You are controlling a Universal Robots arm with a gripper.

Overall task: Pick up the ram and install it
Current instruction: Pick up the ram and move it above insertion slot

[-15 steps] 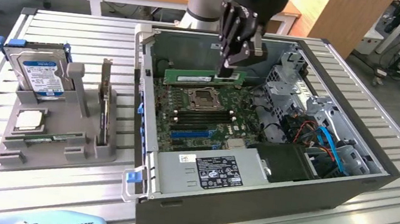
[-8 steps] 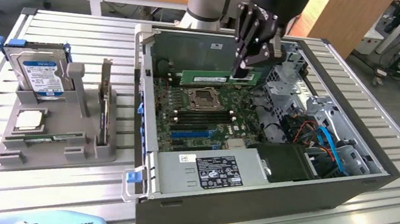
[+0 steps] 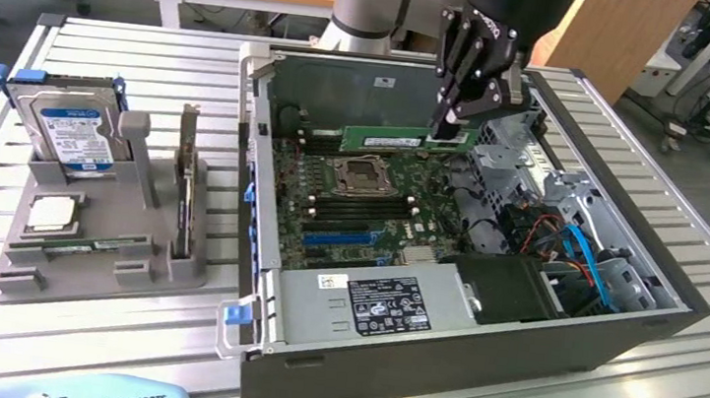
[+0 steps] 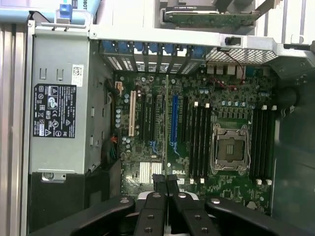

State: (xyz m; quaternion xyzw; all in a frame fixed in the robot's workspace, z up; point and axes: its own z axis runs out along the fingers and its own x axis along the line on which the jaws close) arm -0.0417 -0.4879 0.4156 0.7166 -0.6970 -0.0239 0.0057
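One stick matters here. At the exterior view's left, the hard drive [image 3: 69,129] and expansion card [image 3: 184,181] stand in their grey holder [image 3: 30,274], well apart from the work. Rightward, inside the open computer case [image 3: 443,367], the ram [image 3: 381,139] hangs level above the motherboard [image 3: 325,226], beyond the CPU socket [image 3: 364,176], pinched toward its right end by the closed gripper [image 3: 449,128]. I'd judge you should keep it level and square its edge to a memory slot [image 4: 199,142] before pressing.

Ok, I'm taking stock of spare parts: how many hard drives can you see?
1. The hard drive stands upright in the gray holder, to the exterior view's left of the computer case. More could be hidden in the case's bays.
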